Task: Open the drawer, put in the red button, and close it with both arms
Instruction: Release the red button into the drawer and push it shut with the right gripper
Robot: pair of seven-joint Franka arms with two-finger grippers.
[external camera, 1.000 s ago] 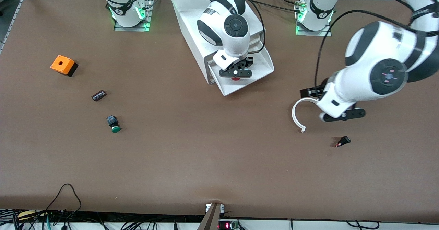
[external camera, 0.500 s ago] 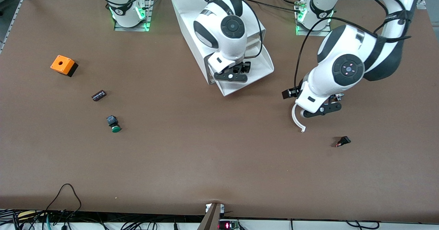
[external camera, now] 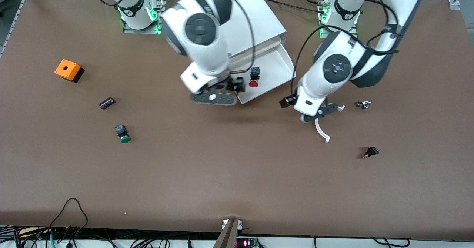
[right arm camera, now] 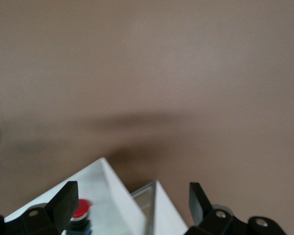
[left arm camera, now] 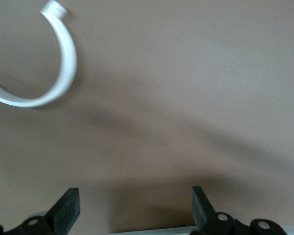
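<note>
The red button (external camera: 254,82) lies on its side in the pulled-out drawer (external camera: 277,69), red cap toward the front camera; the right wrist view shows it too (right arm camera: 79,208). My right gripper (external camera: 214,98) hangs open and empty over the drawer's front corner (right arm camera: 118,195) toward the right arm's end, clear of the button. My left gripper (external camera: 321,113) is open and empty over bare table toward the left arm's end of the drawer, above a white curved clip (external camera: 321,131). The left wrist view shows that clip (left arm camera: 53,83) beside open fingers (left arm camera: 66,210).
The white cabinet (external camera: 255,14) stands between the arm bases. An orange box (external camera: 68,70), a dark cylinder (external camera: 106,102) and a green button (external camera: 123,134) lie toward the right arm's end. A small metal part (external camera: 363,104) and a black part (external camera: 370,152) lie toward the left arm's end.
My right gripper opened, left the red button in the drawer, and swung up and off toward the drawer's corner. My left arm moved across the clip toward the drawer.
</note>
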